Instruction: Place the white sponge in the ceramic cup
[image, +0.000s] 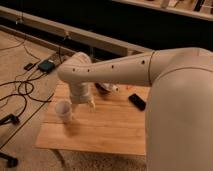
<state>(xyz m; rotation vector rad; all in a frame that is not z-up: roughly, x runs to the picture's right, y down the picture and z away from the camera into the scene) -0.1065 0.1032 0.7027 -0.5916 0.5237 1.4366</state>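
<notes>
Tool hung low, just beside ceramic cup near bench edge, judged positioned for a drop into it | grip state cannot be told | white sponge not made out, possibly masked by wrist | black phone well apart, untouched.

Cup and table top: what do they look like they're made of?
Cup: pale, smooth, faintly shiny; likely ceramic, possibly plastic. Table: light tan wood with faint board lines, matte finish. Gripper hangs beside the cup, over the table.
</notes>
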